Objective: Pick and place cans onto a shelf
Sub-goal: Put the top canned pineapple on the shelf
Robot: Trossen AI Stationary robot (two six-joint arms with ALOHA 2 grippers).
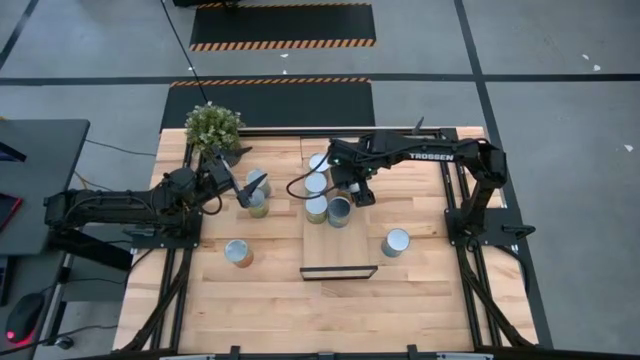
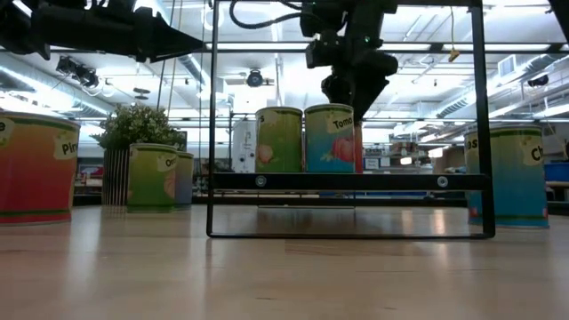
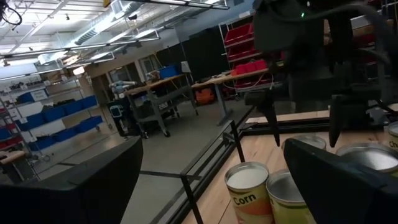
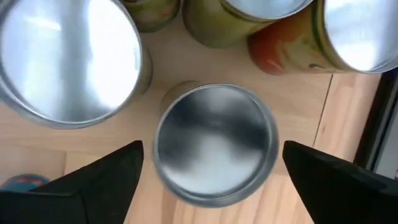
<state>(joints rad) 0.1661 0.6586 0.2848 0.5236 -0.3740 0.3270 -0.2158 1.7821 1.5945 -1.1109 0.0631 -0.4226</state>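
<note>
The shelf (image 1: 340, 250) is a narrow light-wood board in a dark frame at the table's middle. Several cans stand on its far half, among them a teal tomato can (image 2: 329, 138) with a silver top (image 4: 214, 143). My right gripper (image 1: 352, 192) is open just above the can behind that one, one finger on either side of it (image 4: 212, 149). My left gripper (image 1: 243, 190) is open beside two cans (image 1: 257, 203) left of the shelf, and the corn can (image 3: 249, 193) shows between its fingers. More cans stand on the table at the near left (image 1: 238, 253) and to the right (image 1: 396, 242).
A potted green plant (image 1: 213, 127) stands at the far left corner, close behind my left gripper. The near half of the shelf and the near part of the table are bare wood. The shelf's dark frame (image 2: 212, 133) rises around the board.
</note>
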